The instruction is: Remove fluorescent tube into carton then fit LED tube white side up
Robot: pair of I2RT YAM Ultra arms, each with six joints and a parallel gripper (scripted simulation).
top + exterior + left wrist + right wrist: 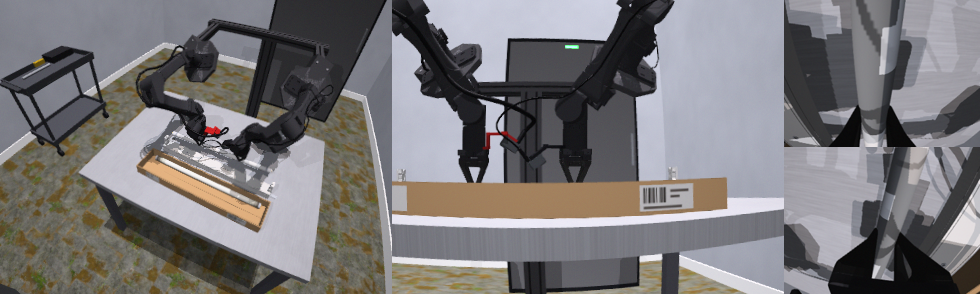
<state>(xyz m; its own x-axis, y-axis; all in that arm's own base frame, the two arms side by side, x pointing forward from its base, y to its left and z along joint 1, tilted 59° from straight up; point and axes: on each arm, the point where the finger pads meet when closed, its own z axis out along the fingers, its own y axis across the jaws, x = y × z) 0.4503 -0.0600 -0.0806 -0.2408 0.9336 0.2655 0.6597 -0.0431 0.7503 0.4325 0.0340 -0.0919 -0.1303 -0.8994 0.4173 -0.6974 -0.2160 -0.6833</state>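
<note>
LED tube [257, 165] [873, 59] [903, 196] is gripped by left end effector [242, 156] [575, 179] [873, 109]; right end effector [200, 143] [476, 179] [888, 237] grips it too.

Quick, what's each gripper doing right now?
Left gripper: closed on the LED tube.
Right gripper: closed on the same tube.
</note>
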